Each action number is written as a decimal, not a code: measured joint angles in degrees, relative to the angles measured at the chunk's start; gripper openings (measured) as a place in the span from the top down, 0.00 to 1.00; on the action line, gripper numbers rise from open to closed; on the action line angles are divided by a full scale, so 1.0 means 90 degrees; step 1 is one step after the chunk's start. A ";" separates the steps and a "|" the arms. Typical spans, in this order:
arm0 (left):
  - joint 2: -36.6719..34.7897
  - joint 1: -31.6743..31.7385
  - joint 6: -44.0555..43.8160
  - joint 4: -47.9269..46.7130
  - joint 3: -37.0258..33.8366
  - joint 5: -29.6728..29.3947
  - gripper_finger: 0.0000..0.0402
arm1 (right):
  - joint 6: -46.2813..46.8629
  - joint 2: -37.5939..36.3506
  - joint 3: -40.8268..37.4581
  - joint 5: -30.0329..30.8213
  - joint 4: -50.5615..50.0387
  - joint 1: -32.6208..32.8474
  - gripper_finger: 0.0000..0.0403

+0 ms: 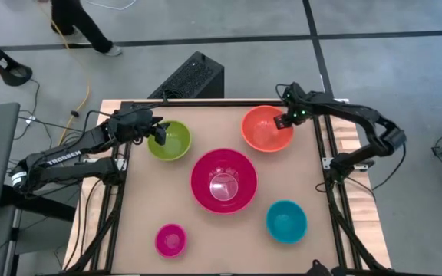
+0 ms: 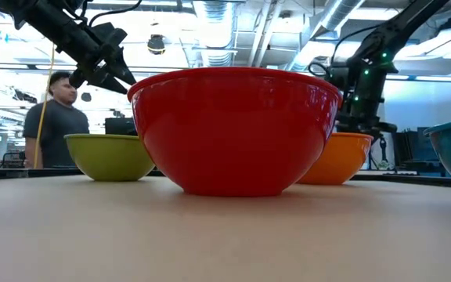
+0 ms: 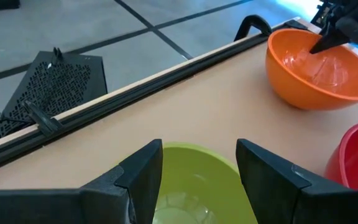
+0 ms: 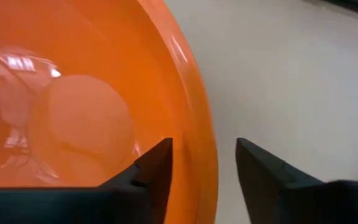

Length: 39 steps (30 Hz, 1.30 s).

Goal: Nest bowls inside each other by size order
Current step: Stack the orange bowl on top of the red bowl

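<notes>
Five bowls stand upright on the table: a large magenta bowl (image 1: 223, 181) at the centre, an orange bowl (image 1: 265, 129) at the far right, a lime green bowl (image 1: 170, 141) at the far left, a teal bowl (image 1: 285, 221) at the near right, and a small pink bowl (image 1: 170, 239) at the near left. My left gripper (image 3: 199, 165) is open, above the green bowl's rim (image 3: 197, 150) and clear of it. My right gripper (image 4: 204, 165) is open; its fingers stand on either side of the orange bowl's right rim (image 4: 209, 180), one inside and one outside.
A black perforated box (image 1: 194, 75) sits on the floor beyond the far edge. A raised black rail (image 3: 135, 87) runs along the table's far edge. A person (image 2: 57, 117) stands in the room behind. Bare tabletop lies between the bowls.
</notes>
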 joint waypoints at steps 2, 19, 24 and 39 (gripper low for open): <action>0.0000 -0.0002 -0.0014 -0.0004 0.0000 0.0000 0.52 | 0.0002 0.0081 0.0000 -0.0002 0.0002 0.0000 0.64; 0.0000 -0.0002 -0.0051 -0.0153 0.0000 0.0124 0.52 | 0.0188 0.0047 0.0010 -0.0485 0.0166 -0.0069 0.96; 0.0000 -0.0002 -0.0027 -0.0155 0.0000 0.0161 0.52 | 0.0385 -0.0364 -0.0007 -0.0438 0.0158 -0.0092 0.96; 0.0000 -0.0002 0.0141 -0.0153 0.0000 0.0161 0.52 | 0.1776 -0.1467 0.0646 -0.0266 0.0212 0.1511 0.97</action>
